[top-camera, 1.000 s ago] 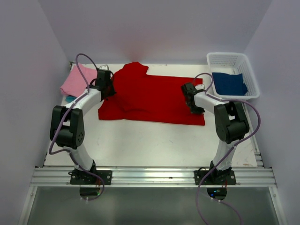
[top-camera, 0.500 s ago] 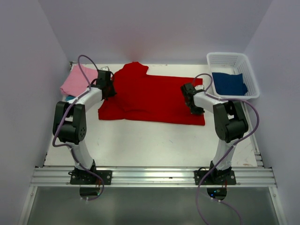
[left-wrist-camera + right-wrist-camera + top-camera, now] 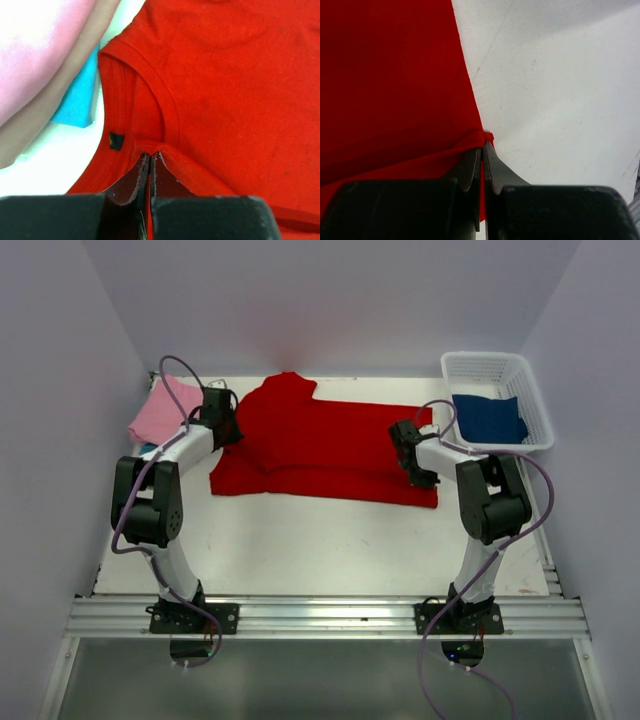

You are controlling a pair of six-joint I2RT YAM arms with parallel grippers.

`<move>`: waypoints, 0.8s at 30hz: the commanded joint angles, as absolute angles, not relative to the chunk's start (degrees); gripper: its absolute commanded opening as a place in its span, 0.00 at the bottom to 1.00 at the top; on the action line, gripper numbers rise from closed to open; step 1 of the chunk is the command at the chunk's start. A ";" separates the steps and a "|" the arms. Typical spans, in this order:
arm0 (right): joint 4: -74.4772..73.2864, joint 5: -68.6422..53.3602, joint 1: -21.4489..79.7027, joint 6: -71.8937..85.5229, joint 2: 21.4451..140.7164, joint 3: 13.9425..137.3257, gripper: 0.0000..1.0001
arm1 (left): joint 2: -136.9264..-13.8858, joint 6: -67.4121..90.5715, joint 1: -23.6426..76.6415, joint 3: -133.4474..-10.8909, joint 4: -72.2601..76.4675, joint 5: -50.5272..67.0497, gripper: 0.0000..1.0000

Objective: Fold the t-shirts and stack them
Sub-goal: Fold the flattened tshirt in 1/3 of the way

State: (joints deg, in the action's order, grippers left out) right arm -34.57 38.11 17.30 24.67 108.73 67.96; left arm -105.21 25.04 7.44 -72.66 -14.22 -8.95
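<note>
Left pincer clamped on collar of red t-shirt, right pincer clamped on hem corner; shirt spread on desk between them. Fold starting, likely; next needs lifting both ends evenly.

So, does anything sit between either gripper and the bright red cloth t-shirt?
Nothing visible does. The left gripper has its fingers shut on the bright red cloth t-shirt beside the neckline, and the right gripper pinches its edge.
</note>
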 commanded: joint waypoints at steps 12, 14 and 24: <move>-32.96 42.28 15.82 26.54 105.03 67.50 0.00 | -105.38 23.64 6.50 -74.88 -11.51 -10.46 0.00; -32.96 42.19 15.73 26.46 105.29 68.20 0.00 | -105.56 23.73 6.42 -75.06 -11.69 -10.46 0.00; -32.78 41.92 15.73 25.93 105.03 69.17 0.00 | -103.98 23.99 6.15 -74.18 -11.87 -11.16 0.00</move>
